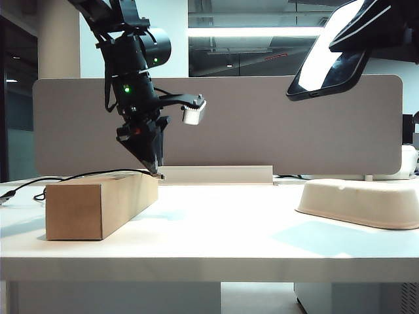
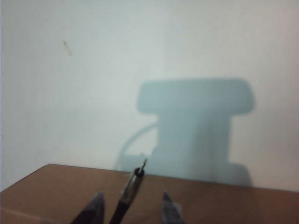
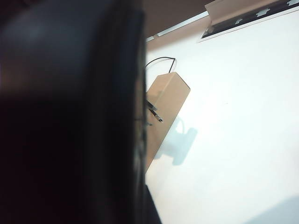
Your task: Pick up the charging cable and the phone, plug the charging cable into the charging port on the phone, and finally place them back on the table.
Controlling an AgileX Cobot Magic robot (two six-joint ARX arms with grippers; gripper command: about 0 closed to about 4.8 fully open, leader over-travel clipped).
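White table (image 1: 216, 235) carries a brown cardboard box (image 1: 98, 203) at its left; a cream tray (image 1: 366, 203) sits well right of the box. Phone (image 1: 330, 62) hangs tilted high above the tray, right gripper (image 1: 383, 26) clamped on it; wrist view there is filled by dark casing. Left gripper (image 2: 131, 207) hangs over the box's far end, fingers (image 2: 96, 210) spread, charging cable (image 2: 127, 196) lying between them with plug tip past the box edge. Risk, as judged: jaws closing off-centre could nudge the thin cord off the box or pinch it askew, so the plug would meet the port crooked.
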